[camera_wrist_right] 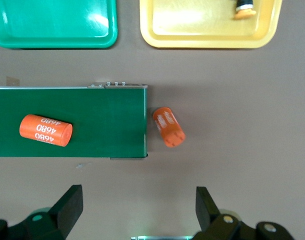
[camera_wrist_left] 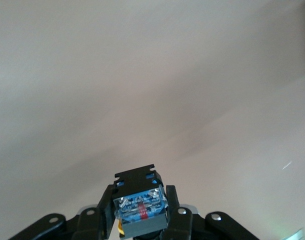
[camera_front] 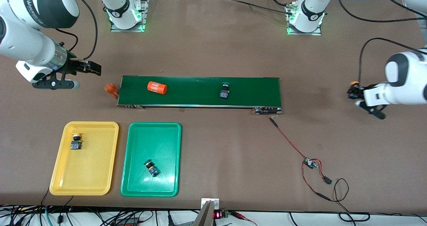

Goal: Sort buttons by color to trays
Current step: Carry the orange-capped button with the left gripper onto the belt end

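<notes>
Mid-sort: one button held, one on the belt
We see the left gripper (camera_front: 354,93), frame right, clamping a yellow-capped button (camera_wrist_left: 141,210); the right gripper (camera_wrist_right: 137,207), upper left, gapes empty above the table

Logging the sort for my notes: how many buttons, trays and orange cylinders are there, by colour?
Yellow-capped push-button switches: 2
Green-capped push-button switches: 2
Yellow plastic tray: 1
Green plastic tray: 1
Orange cylinders marked 4680: 2
Total: 8
</notes>
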`<state>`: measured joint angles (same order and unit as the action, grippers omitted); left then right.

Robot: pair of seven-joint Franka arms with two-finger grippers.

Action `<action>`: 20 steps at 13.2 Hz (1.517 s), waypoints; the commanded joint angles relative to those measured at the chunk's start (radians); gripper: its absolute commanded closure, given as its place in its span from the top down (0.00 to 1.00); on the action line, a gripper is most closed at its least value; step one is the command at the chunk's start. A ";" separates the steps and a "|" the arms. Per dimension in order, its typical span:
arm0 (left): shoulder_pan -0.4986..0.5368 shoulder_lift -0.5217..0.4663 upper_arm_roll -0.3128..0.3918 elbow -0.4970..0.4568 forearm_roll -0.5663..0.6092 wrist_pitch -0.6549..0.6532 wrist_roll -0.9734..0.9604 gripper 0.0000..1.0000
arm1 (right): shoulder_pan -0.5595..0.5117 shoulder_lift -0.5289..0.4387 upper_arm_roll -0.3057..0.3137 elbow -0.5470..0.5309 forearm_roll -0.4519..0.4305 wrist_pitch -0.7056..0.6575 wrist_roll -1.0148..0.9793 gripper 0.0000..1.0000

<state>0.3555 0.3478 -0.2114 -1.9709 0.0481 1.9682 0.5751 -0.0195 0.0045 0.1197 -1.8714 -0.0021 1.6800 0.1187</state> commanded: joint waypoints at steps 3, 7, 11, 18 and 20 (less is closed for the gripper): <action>-0.209 -0.039 -0.033 0.007 -0.095 -0.017 -0.352 0.00 | -0.043 -0.043 -0.006 0.037 0.011 -0.051 -0.016 1.00; -0.357 -0.036 -0.033 0.009 -0.171 0.030 -0.579 0.00 | -0.045 -0.038 -0.006 0.061 0.017 -0.091 -0.011 1.00; -0.504 -0.010 -0.033 0.007 -0.186 0.116 -0.727 0.00 | -0.045 -0.038 -0.008 0.066 0.017 -0.122 -0.008 1.00; -0.561 0.082 -0.033 0.009 -0.188 0.331 -0.732 0.02 | -0.046 -0.034 -0.005 0.084 0.013 -0.095 -0.019 1.00; -0.561 0.089 -0.033 0.009 -0.188 0.340 -0.733 0.03 | -0.063 -0.035 -0.006 0.089 0.019 -0.147 -0.010 1.00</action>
<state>-0.1894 0.4375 -0.2567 -1.9675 -0.1194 2.2996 -0.1592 -0.0573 -0.0332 0.1074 -1.8044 -0.0007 1.5816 0.1149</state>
